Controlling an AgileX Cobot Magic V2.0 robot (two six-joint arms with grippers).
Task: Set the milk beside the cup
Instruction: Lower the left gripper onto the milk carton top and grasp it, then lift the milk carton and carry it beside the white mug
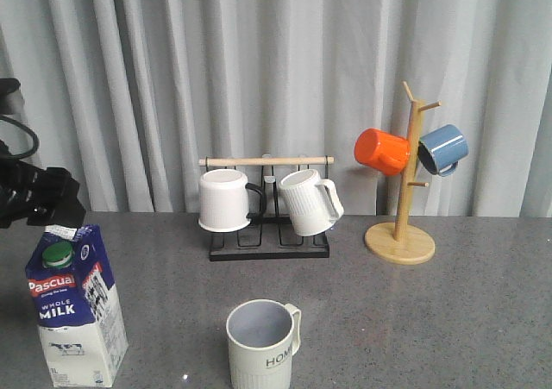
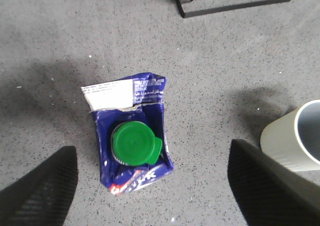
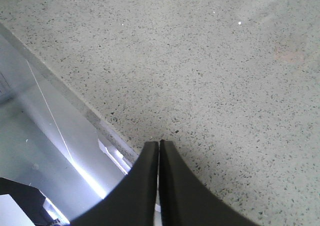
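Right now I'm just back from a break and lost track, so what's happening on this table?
The left gripper hangs open above the milk, its fingers spread to either side of the green cap without touching the carton. The milk stands upright on the table's left side, apart from the cup marked HOME at front centre. The right gripper is shut and empty near the table edge. Nothing has been lifted yet.

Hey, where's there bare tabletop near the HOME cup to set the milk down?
Bare table lies between the milk and the cup, and a wider free patch runs right of the cup, in front of the wooden mug tree. Behind the cup, the black mug rack crowds the back. The left gripper hangs open above the milk.
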